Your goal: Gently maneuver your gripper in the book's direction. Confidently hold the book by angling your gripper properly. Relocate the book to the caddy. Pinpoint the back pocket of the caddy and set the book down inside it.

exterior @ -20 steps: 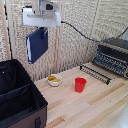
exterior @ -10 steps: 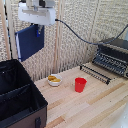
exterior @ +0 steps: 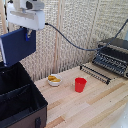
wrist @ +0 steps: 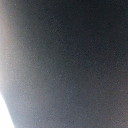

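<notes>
Gripper: the gripper [exterior: 28, 33], a white boxy block, is hanging at the upper part of the exterior view's left; its blue-tipped fingers are clamping the top edge of the book.
Book: the book [exterior: 18, 46], dark blue, is hanging below the gripper in the air, slightly tilted, clear of the table and above the caddy's far portion.
Caddy: the caddy [exterior: 20, 97], black and box-shaped, is sitting on the table at the exterior view's lower left, open at the top, with a divider running across its inside.
Back pocket: the back pocket [exterior: 11, 79] is lying on the far side of the divider, beneath the lower edge of the book; the book is not touching it.
Red cup: the red cup [exterior: 80, 84] is standing upright on the table [exterior: 95, 107], well apart from the caddy.
Small bowl: the small bowl [exterior: 54, 79], white with yellow contents, is sitting near the cup, toward the back wall.
Toaster oven: the toaster oven [exterior: 113, 56] is resting at the exterior view's right, with a wire rack [exterior: 96, 73] lying in front of it.
Wrist view: a dark blurred surface is filling most of the picture; a bright white patch is showing at the lower left.
</notes>
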Motion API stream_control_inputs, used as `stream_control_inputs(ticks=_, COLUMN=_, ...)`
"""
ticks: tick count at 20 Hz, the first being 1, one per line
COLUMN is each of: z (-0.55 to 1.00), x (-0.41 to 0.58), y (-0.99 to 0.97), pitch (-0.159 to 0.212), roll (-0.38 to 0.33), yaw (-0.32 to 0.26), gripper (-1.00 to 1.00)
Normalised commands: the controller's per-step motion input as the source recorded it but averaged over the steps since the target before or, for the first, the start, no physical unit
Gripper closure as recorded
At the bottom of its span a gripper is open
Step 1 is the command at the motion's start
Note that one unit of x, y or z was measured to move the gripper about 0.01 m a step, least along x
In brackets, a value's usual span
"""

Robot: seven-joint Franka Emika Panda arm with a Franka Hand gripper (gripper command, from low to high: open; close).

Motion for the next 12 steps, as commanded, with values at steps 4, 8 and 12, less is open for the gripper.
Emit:
stream_control_inputs(ticks=4, z=0.25, x=0.000, y=0.84, pitch=0.070, roll=-0.010, yaw=-0.055, gripper=1.00)
stream_control_inputs(ticks=8, z=0.26, x=0.024, y=0.84, pitch=0.069, roll=-0.004, yaw=-0.054, gripper=1.00)
stream_control_inputs(ticks=12, z=0.24, x=0.159, y=0.79, pitch=0.065, roll=-0.001, yaw=-0.068, gripper=1.00)
